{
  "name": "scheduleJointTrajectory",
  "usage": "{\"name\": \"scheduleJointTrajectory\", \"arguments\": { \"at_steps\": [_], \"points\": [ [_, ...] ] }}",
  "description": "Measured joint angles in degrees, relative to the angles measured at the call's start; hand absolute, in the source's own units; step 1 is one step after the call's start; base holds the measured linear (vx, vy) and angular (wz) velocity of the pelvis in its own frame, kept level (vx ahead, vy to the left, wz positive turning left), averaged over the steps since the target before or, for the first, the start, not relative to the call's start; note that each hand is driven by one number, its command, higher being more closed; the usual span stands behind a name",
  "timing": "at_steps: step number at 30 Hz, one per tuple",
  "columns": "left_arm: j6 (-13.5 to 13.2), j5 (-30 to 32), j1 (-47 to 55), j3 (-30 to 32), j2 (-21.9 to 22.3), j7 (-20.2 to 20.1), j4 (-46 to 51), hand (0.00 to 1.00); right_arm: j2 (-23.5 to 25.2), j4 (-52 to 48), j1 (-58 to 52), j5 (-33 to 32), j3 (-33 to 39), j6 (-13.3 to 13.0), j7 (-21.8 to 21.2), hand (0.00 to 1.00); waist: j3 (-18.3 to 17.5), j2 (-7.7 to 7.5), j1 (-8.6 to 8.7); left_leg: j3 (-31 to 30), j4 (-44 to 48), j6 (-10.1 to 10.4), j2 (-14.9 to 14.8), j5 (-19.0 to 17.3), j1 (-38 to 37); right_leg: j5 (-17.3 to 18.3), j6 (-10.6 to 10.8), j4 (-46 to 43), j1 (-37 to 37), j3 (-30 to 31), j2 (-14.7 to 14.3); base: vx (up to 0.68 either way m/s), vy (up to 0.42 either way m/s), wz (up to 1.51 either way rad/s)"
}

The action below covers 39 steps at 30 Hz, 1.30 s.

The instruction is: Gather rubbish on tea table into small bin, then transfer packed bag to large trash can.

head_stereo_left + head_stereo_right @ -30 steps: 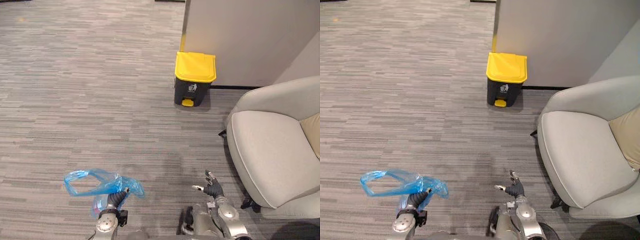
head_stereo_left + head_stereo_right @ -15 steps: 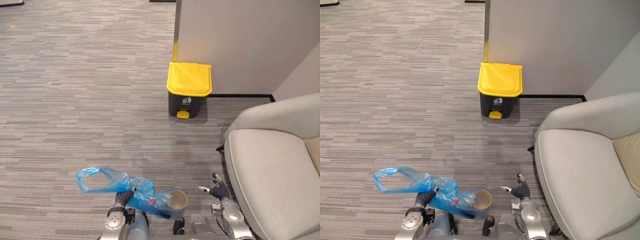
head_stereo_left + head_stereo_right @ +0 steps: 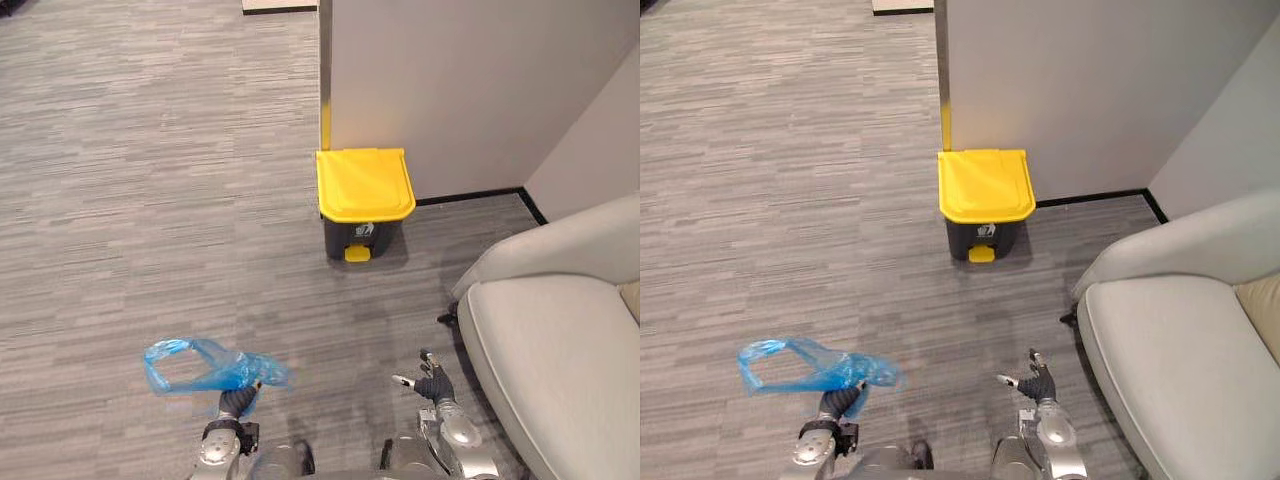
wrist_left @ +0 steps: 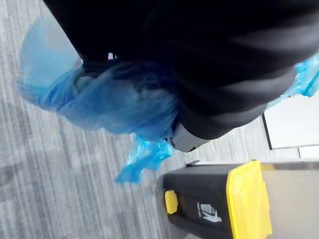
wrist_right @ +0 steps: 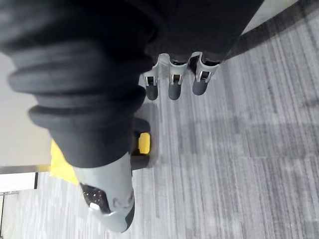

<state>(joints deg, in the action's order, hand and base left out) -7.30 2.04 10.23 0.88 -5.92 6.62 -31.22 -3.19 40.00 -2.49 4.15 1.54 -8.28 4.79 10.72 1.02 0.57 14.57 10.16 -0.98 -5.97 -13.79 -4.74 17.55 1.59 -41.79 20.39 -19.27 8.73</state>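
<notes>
A grey striped carpet (image 3: 150, 200) is seen from above, with a pale partition wall (image 3: 450, 80) at the far side. A light grey armchair (image 3: 560, 350) is placed on the robot's right. A dark trash can (image 3: 363, 200) with its yellow lid closed is set against the wall's corner. A crumpled blue bag (image 3: 205, 368) is held up over the carpet at the lower left, well apart from the can. Its gathered neck is clutched by the curled left hand (image 3: 235, 402). The right hand (image 3: 432, 382) is held empty beside the armchair, fingers relaxed and spread.
</notes>
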Motion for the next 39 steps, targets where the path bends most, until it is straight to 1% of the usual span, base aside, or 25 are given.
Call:
{"name": "scheduleJointTrajectory", "arguments": {
  "at_steps": [1, 3, 4, 6, 8, 9, 10, 12, 13, 15, 17, 19, 20, 21, 22, 23, 25, 28, 31, 32, 34, 35, 37, 38, 39],
  "points": [
    [-0.1, -0.2, -0.3, 0.0, -0.1, -0.1, 0.0, 1.00, -0.3, 0.1, 0.5, 0.0, -0.3, 0.0, 0.1, 0.00, 0.1, 0.10, 0.43, -0.1, -0.4, 0.5, -1.1, 0.1, -1.8, -3.4, -0.5, 11.1, 2.4, -0.9, -2.2, 0.56, -0.184, 0.16],
    [-0.2, -0.2, -0.2, -0.1, -0.8, -0.1, 0.0, 1.00, -0.2, 0.1, -0.6, 0.0, -0.4, 0.0, 0.1, 0.00, -0.6, -1.59, 0.80, -0.4, -0.6, 4.1, -0.2, -1.0, -4.1, -14.9, -1.4, 25.5, 1.8, 1.2, -3.8, 0.52, -0.187, 0.23],
    [0.0, -0.2, -0.6, 0.1, 0.2, 0.0, -1.6, 1.00, -1.2, 1.0, -1.5, 0.0, -0.4, 0.1, 0.1, 0.00, -0.9, -0.18, 0.40, -1.3, -0.5, 6.8, -1.2, -2.8, -6.5, -23.0, -5.6, 24.4, 1.8, 2.6, -4.8, 0.54, -0.212, 0.08],
    [-0.2, -0.2, -0.7, 0.5, 0.9, -0.2, -1.8, 1.00, -2.0, 1.3, -0.8, 0.0, -0.2, 0.7, 0.1, 0.00, -1.3, 0.64, 0.58, -3.1, 2.3, 8.0, -2.9, -1.9, -6.2, -17.3, -5.8, 20.6, 2.3, 2.5, -5.6, 0.45, -0.202, 0.04],
    [-0.2, -0.2, -1.1, 0.5, 1.6, -0.3, -2.2, 1.00, -1.9, 1.3, -0.8, 0.0, 0.4, 0.7, 0.1, 0.00, -1.3, 0.77, 1.19, -5.3, 9.7, 9.3, -4.6, -0.8, -3.2, -13.7, -5.3, 19.7, 1.2, 1.4, -6.1, 0.41, -0.235, 0.26],
    [-0.2, -0.2, -1.3, 0.5, 2.5, -0.4, -2.8, 1.00, -1.6, 1.2, -1.3, 0.0, 0.4, 0.8, 0.1, 0.00, -1.1, 0.91, 1.32, -7.9, 22.5, 9.7, -6.8, 2.9, 1.9, -12.4, -5.6, 21.9, -2.7, 0.2, -7.1, 0.48, -0.244, 0.36],
    [-0.2, -0.2, -1.1, 0.5, 3.2, -0.4, -2.9, 1.00, -1.1, 1.0, -2.0, 0.0, 0.3, 0.9, 0.1, 0.00, -0.9, 0.91, 1.11, -8.8, 31.0, 10.4, -8.4, 4.6, 4.9, -12.5, -6.1, 24.2, -6.2, -0.1, -8.1, 0.37, -0.142, 0.23],
    [-0.2, -0.3, -0.7, 0.2, 4.3, -0.5, -2.8, 1.00, -0.3, -1.8, -3.6, -0.1, 0.4, 0.8, 0.4, 0.00, -0.5, 0.07, -0.36, -6.2, 44.2, 8.2, -10.5, 2.6, 11.1, -11.2, -7.5, 28.6, -13.4, 0.3, -9.4, 0.37, -0.106, -0.06],
    [-0.2, -0.3, -0.5, -0.1, 4.3, -0.5, -2.7, 1.00, -0.1, -2.4, -3.6, -0.1, 0.5, 0.8, 0.5, 0.00, -0.5, -0.04, -0.44, -5.3, 44.9, 7.5, -10.7, 2.1, 12.5, -11.2, -7.5, 29.8, -14.8, 0.5, -9.7, 0.31, -0.051, -0.17],
    [-0.2, -0.3, -0.4, -0.4, 4.4, -0.5, -2.4, 1.00, 0.3, -2.7, -2.9, -0.2, 1.1, 0.7, 0.6, 0.00, -0.5, -0.48, -1.53, -1.7, 39.3, 4.9, -10.6, 0.6, 17.2, -11.9, -6.6, 32.5, -17.7, 2.0, -9.8, 0.31, 0.000, -0.32],
    [-0.2, -0.3, -0.4, -0.4, 4.5, -0.5, -2.4, 1.00, 0.7, -2.5, -1.7, -0.2, 2.2, 0.7, 0.6, 0.00, -0.2, -0.48, -1.79, -1.5, 28.2, 4.7, -8.5, 0.4, 18.7, -12.0, -6.3, 33.2, -19.0, 3.1, -9.3, 0.34, 0.107, -0.36],
    [-0.1, -0.3, -0.5, -0.5, 4.6, -0.5, -2.4, 1.00, 1.1, -2.5, -1.4, -0.2, 3.2, 0.7, 0.6, 0.00, -0.1, -0.70, -1.69, -2.1, 15.3, 5.7, -5.3, 1.7, 18.8, -11.7, -4.7, 33.6, -20.2, 4.1, -7.9, 0.25, 0.147, -0.30],
    [-0.2, -0.3, -0.7, -0.5, 5.0, -0.5, -2.4, 1.00, 0.3, -2.5, -1.6, -0.2, 3.5, 0.6, 1.0, 0.00, -0.3, 0.29, -1.54, -2.8, 6.8, 5.8, -3.8, 7.4, 17.8, -11.0, -3.0, 33.9, -21.0, 4.8, -7.9, 0.22, 0.169, -0.19],
    [-0.2, -0.3, -0.5, -0.5, 5.4, -0.5, -2.4, 1.00, -0.3, -2.5, -1.8, -0.2, 3.5, 0.6, 1.2, 0.00, -0.6, 1.53, -1.65, -3.5, 4.6, 5.6, -4.0, 13.4, 17.9, -10.5, -2.1, 33.9, -21.3, 5.4, -8.7, 0.32, 0.236, -0.22],
    [0.0, -0.3, -1.2, -0.5, 4.6, -0.5, -3.2, 1.00, -0.1, -1.5, -1.4, -0.3, 3.4, 0.9, 1.3, 0.00, -0.7, 0.65, -1.73, -3.3, 5.2, 3.4, -3.2, 13.5, 17.5, -10.0, -1.0, 33.8, -21.8, 6.6, -7.7, 0.27, 0.189, -0.13],
    [-0.1, -0.3, -1.4, -0.5, 4.2, -0.5, -3.1, 1.00, 0.2, -1.6, -2.1, -0.2, 3.4, 0.7, 1.3, 0.00, -1.2, -0.31, -1.58, -3.2, 3.6, 2.5, -1.3, 12.6, 16.4, -8.9, 0.6, 33.7, -22.0, 6.9, -5.9, 0.26, 0.170, 0.01],
    [0.0, -0.3, -1.6, -0.6, 4.1, -0.4, -3.1, 1.00, 0.5, -1.3, -2.5, -0.2, 3.4, 0.7, 1.3, 0.00, -1.1, -0.92, -1.62, -1.8, 2.6, 1.4, 0.6, 11.5, 14.9, -7.4, 2.1, 32.0, -22.0, 7.5, -3.7, 0.21, 0.143, -0.02],
    [0.2, -0.3, 0.3, -0.5, 3.4, -0.4, -3.2, 1.00, 0.5, -0.9, -2.0, -0.1, 3.0, 0.7, 1.2, 0.00, -1.2, -0.78, -1.79, 0.2, 1.1, 0.4, 3.8, 8.3, 10.8, -4.3, 4.2, 24.9, -20.9, 9.9, 0.2, 0.16, 0.118, -0.31],
    [0.1, -0.3, 0.5, -0.3, 2.3, -0.3, -3.2, 1.00, 0.6, -0.9, -1.9, 0.0, 3.0, 0.8, 1.2, 0.00, -1.3, -0.63, -1.50, 0.4, -1.3, 0.2, 5.1, 7.7, 8.4, -4.1, 4.9, 16.1, -17.6, 10.2, 2.0, 0.18, 0.112, -0.04],
    [0.1, -0.3, 0.5, -0.3, 1.5, -0.2, -3.2, 1.00, 0.8, -0.8, -1.9, 0.0, 2.9, 0.8, 1.2, 0.00, -1.3, -0.72, -1.47, 0.3, -2.4, -0.4, 5.1, 7.8, 6.9, -5.2, 5.7, 9.8, -15.0, 10.1, 2.6, 0.20, 0.055, 0.10],
    [0.1, -0.3, 0.2, -0.5, 0.8, -0.2, -3.1, 1.00, 0.9, -0.4, -2.0, 0.0, 2.7, 0.8, 1.2, 0.00, -1.6, -0.48, -1.24, -0.4, -2.8, -0.6, 4.2, 7.7, 5.2, -3.1, 3.7, 6.6, -12.6, 9.8, 2.5, 0.22, 0.004, 0.20],
    [0.1, -0.3, -0.1, -0.5, 0.2, -0.1, -3.1, 1.00, 0.7, -0.3, -1.9, 0.1, 2.2, 0.8, 1.2, 0.00, -1.6, -0.49, -1.23, -0.9, -3.0, -0.6, 3.6, 7.7, 4.6, -2.1, 2.7, 8.0, -11.1, 9.9, 1.5, 0.22, -0.077, 0.35],
    [0.1, -0.3, -0.5, -0.5, -0.2, -0.1, -3.2, 1.00, 0.5, 0.0, -1.8, 0.5, 1.9, 0.8, 1.2, 0.00, -1.6, -0.64, -1.04, -2.3, -2.6, -0.5, 2.9, 7.7, 4.4, -2.7, 2.0, 14.1, -9.3, 10.5, -0.6, 0.20, -0.114, 0.42],
    [-0.1, -0.3, -0.3, -0.5, -0.6, -0.1, -3.1, 1.00, 0.7, 0.1, -2.0, 0.5, 1.9, 0.8, 1.2, 0.00, -2.1, -1.98, -1.12, -3.2, -1.6, 0.3, 3.9, 7.2, 4.2, -9.4, 1.4, 22.0, -9.8, 10.8, -1.2, 0.26, -0.122, 0.46],
    [0.0, -0.3, -0.4, -0.2, 0.2, 0.0, -4.5, 1.00, -0.2, 1.3, -2.3, 0.5, 2.0, 0.8, 1.2, 0.00, -2.3, -0.94, -0.96, -4.6, -1.0, 1.9, 3.6, 6.0, 3.4, -10.5, 1.1, 22.5, -11.3, 10.3, -1.4, 0.27, -0.107, 0.39]
  ]
}}
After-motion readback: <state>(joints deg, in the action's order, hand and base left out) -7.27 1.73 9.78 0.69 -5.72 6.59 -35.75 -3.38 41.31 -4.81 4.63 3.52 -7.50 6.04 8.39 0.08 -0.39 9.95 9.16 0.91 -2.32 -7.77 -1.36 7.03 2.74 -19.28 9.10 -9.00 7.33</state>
